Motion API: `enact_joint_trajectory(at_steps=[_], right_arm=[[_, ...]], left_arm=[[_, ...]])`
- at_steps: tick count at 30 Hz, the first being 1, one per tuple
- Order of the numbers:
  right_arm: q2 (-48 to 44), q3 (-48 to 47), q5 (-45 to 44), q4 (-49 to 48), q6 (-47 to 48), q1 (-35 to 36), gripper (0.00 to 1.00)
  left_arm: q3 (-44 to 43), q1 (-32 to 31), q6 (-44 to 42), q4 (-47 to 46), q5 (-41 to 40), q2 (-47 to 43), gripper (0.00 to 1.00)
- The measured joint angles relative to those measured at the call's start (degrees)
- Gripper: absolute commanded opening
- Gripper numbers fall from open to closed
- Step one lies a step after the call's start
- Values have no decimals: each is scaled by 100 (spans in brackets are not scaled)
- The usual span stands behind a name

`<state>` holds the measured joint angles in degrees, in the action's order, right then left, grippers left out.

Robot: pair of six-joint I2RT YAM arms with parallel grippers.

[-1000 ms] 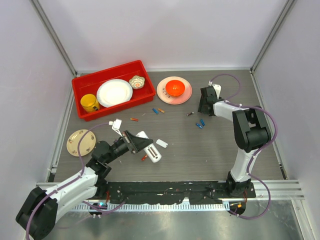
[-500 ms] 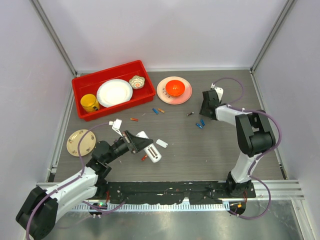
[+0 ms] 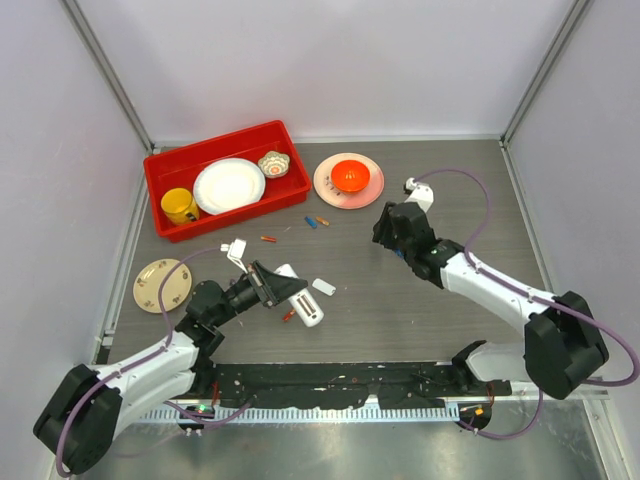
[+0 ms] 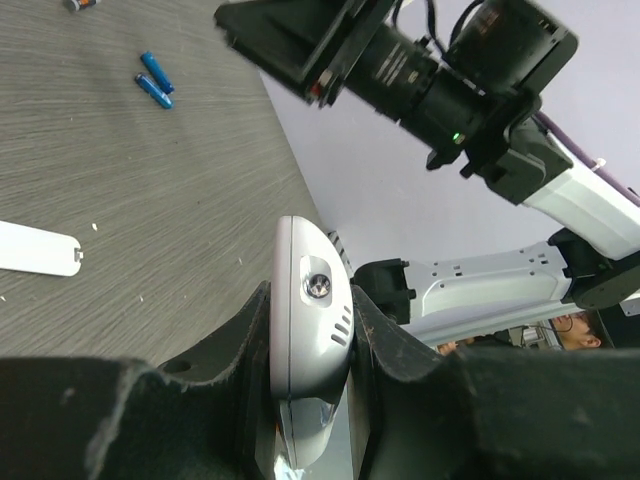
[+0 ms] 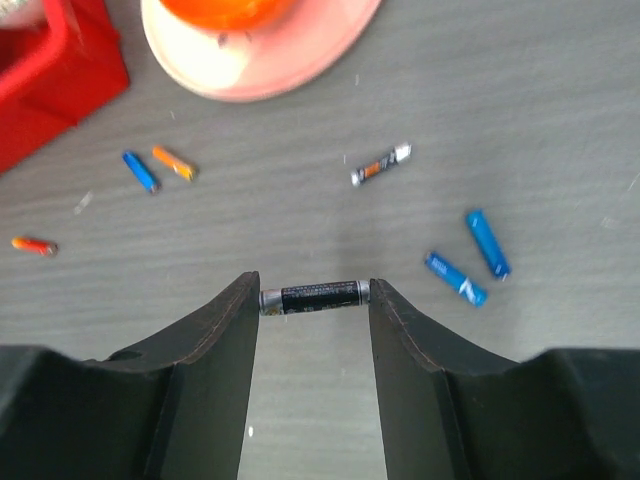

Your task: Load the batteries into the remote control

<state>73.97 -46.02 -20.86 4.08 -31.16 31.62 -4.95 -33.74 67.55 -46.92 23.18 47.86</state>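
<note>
My left gripper [image 3: 284, 286] is shut on the white remote control [image 3: 302, 300], which sticks out toward the table's middle. In the left wrist view the remote [image 4: 310, 320] stands on edge between both pads. My right gripper [image 3: 391, 231] is over the table's middle. In the right wrist view it [image 5: 314, 288] is shut on a black battery [image 5: 320, 297], held end to end above the table. Two blue batteries [image 5: 468, 262], a black-orange one [image 5: 381, 165], a blue [image 5: 140, 171] and an orange one [image 5: 174, 162], and a red one [image 5: 30, 244] lie loose. Another red battery [image 3: 288, 315] lies beside the remote.
A small loose white cover [image 3: 323, 288] lies right of the remote. A red bin [image 3: 158, 166] with a white plate, a yellow cup and a small bowl stands back left. A pink plate [image 3: 325, 186] with an orange bowl is beside it. A patterned saucer [image 3: 160, 285] is at the left.
My right arm has swung from the back right toward the table's middle, lifting the battery in its gripper clear of the table. My left arm and the remote have barely moved.
</note>
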Motion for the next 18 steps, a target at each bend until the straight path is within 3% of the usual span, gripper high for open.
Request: enact_joint_trajectory(at_steps=[7, 12, 18], right_arm=[[389, 385, -415, 372, -1069, 1123, 1], [855, 321, -592, 483, -1565, 1495, 1], [1309, -20, -391, 487, -905, 1576, 1]], left_arm=[[15, 0, -4, -7, -57, 0, 0], [17, 0, -4, 4, -98, -31, 0], [39, 0, -11, 133, -96, -413, 0]])
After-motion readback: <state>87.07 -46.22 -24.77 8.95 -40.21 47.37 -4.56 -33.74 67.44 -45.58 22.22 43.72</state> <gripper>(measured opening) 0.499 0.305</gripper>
